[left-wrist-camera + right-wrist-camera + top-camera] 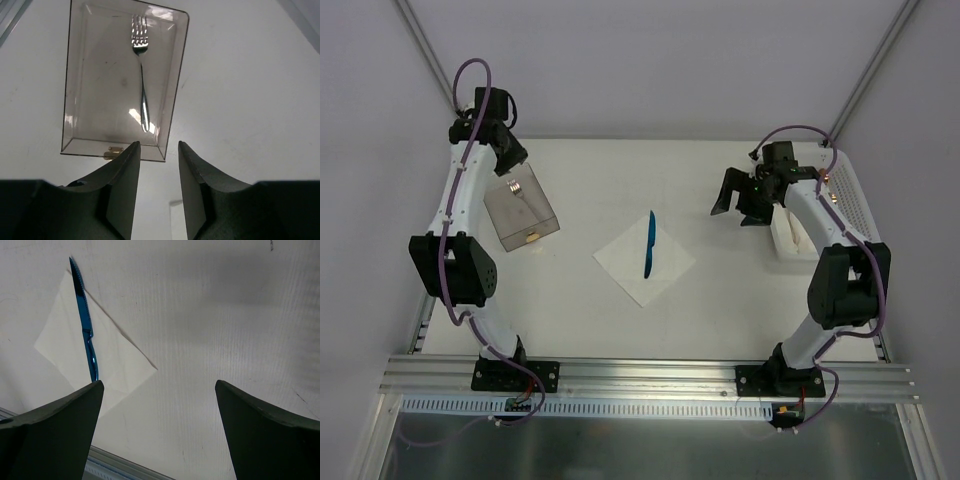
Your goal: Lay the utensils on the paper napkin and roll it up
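The white paper napkin (645, 262) (57, 342) lies as a diamond at the table's middle. A slim blue utensil with a knife-like serrated end (648, 245) (84, 322) rests lengthwise across it. A silver fork (141, 70) lies inside a clear smoky container (520, 215) (75, 100) at the left. My left gripper (516, 165) (159, 147) hovers above the container's far end, its jaws partly apart with nothing between them. My right gripper (740, 208) (159, 385) hangs wide open and empty over bare table, to the right of the napkin.
A white perforated tray (855, 200) stands at the right edge behind the right arm, with pale pieces in it. A small gold bit (115, 149) sits at the container's near wall. The aluminium rail (650, 375) runs along the near edge.
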